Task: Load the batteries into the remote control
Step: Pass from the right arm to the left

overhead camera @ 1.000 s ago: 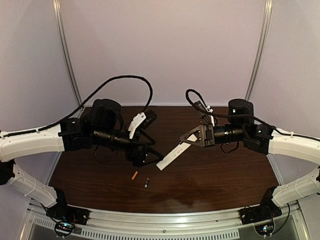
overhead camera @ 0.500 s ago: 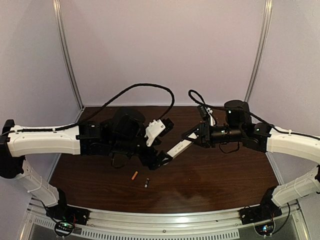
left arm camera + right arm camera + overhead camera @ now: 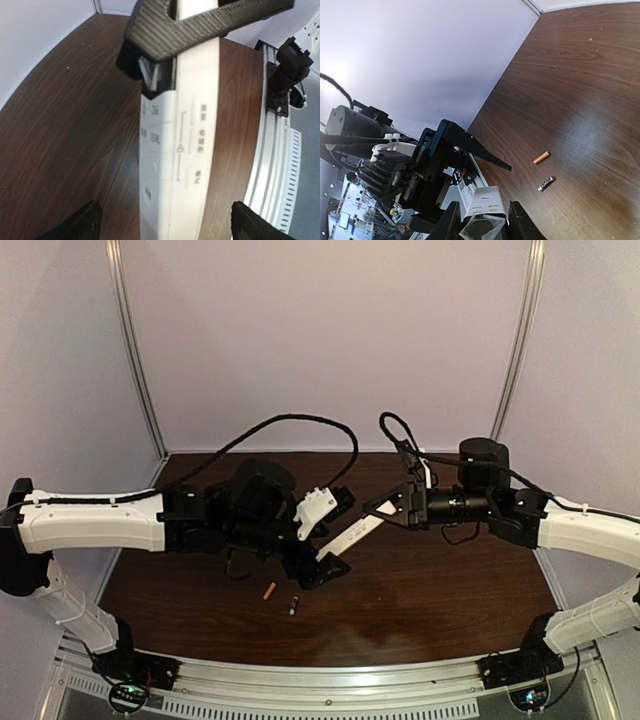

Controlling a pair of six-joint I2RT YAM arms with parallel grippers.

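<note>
Holding remote control [image 3: 362, 528] aloft, right pincer [image 3: 382, 515] faces spread left pincer [image 3: 338, 535].

I'm seeing the remote [image 3: 355, 533] hanging over the table [image 3: 450, 590], 2 batteries [image 3: 269, 591] lying on it, front-left of the remote.

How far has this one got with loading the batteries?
Done: the remote is held up off the table, gripped at one end by the right gripper. In hand: the open left gripper straddles its free end without clamping it. Left: the orange battery and the black battery lie loose on the table; neither is loaded.
</note>
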